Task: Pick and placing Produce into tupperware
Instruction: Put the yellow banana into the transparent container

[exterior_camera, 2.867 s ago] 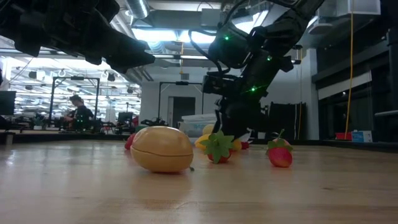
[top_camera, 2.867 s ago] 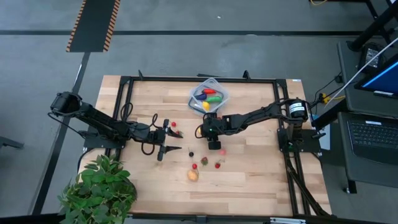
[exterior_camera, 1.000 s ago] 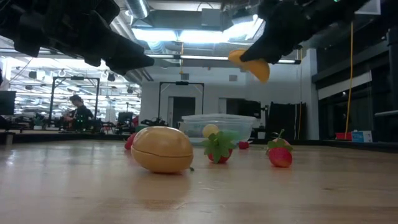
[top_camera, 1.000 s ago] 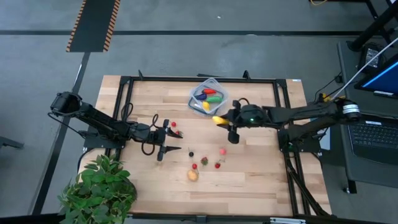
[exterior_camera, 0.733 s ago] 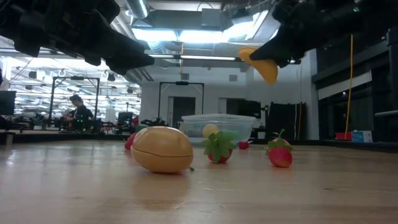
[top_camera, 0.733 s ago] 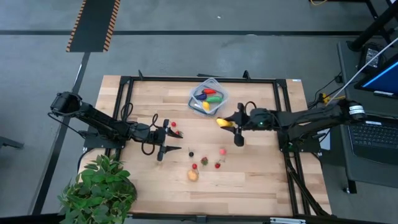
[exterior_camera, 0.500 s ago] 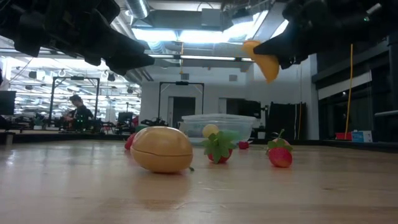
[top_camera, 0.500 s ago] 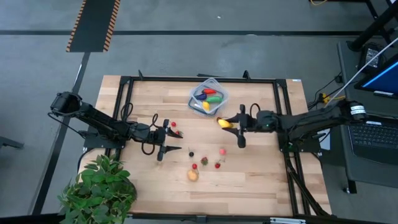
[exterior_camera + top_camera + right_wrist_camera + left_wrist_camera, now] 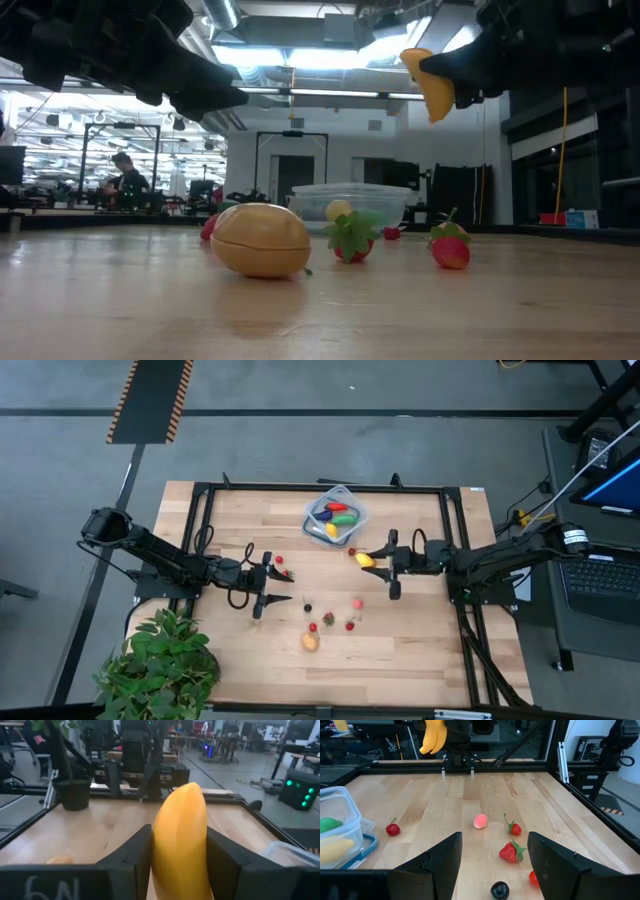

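- Your tupperware (image 9: 336,515) sits near the far edge of the table (image 9: 420,640), about midway along it; the clear tub is open at the top.
- Inside it you can make out a green piece (image 9: 338,508), a red piece (image 9: 343,518) and a yellow piece (image 9: 331,530); a dark, purplish one lies at the side towards the left arm, but its shape is too small to tell.
- Your right gripper (image 9: 381,561) is raised above the table, just beside the tub's near corner, with the arm stretched low across from the right side.
- Its fingers (image 9: 131,854) are clamped on a yellow banana (image 9: 181,836); the low view shows the banana (image 9: 432,84) hanging well above the wood.
- A small red berry (image 9: 351,551) lies on the table between the banana and the tub.
- Your left gripper (image 9: 268,585) waits raised over the left half of the table, fingers (image 9: 444,857) apart and nothing between them.
- Loose produce on the wood in front of it: a pink ball (image 9: 480,821), strawberries (image 9: 510,852), a dark berry (image 9: 499,890) and a tan, egg-shaped piece (image 9: 311,642) nearer the front edge.
- A potted plant (image 9: 160,665) stands at the front left corner.
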Tool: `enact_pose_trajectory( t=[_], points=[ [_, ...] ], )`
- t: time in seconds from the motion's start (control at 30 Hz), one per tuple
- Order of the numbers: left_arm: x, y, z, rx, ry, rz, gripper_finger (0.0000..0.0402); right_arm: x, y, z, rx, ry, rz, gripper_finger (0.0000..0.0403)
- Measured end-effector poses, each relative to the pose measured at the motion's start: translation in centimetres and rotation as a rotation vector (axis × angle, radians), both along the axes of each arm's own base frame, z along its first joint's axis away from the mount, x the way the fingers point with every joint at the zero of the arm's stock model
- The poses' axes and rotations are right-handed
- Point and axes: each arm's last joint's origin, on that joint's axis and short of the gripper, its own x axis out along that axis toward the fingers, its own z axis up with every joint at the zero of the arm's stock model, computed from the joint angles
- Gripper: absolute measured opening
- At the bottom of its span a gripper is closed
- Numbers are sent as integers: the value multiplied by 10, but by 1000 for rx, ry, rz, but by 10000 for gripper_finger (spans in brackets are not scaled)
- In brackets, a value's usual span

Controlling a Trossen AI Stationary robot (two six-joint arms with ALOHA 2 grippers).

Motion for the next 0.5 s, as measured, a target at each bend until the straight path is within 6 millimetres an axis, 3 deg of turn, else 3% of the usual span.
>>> enact_pose_trajectory(
  t=[0.5],
  points=[
    [0,0,0,0,0,0,220,-6,3,1,-24,-94,100,145]
  ],
)
